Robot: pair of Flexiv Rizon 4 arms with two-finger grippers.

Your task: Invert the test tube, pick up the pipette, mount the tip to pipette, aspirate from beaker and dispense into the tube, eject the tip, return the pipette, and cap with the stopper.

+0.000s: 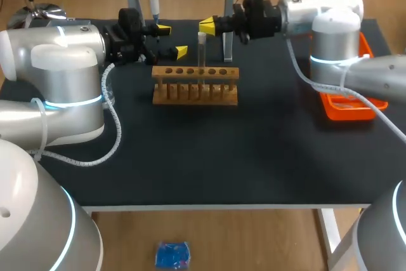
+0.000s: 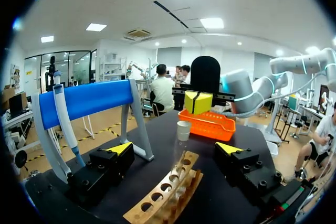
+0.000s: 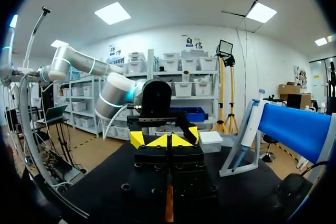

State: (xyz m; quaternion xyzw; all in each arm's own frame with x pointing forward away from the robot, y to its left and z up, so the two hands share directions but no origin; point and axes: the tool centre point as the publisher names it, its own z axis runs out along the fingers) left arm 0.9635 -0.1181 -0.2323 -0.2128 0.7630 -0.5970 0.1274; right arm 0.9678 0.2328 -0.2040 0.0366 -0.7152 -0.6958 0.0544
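From above, the test tube [image 1: 202,55] stands upright in the wooden rack [image 1: 195,92], upper centre of the counter [image 1: 254,157]. My right fingers [image 1: 207,26] hover just beyond its top.

Left wrist: my left fingers [image 2: 122,148] gape wide, the test tube ahead between them, untouched.

Right wrist: my right fingers are pressed together, holding nothing.

It is probably light, slick, fragile glass, so I'd pinch it gently above the rack.
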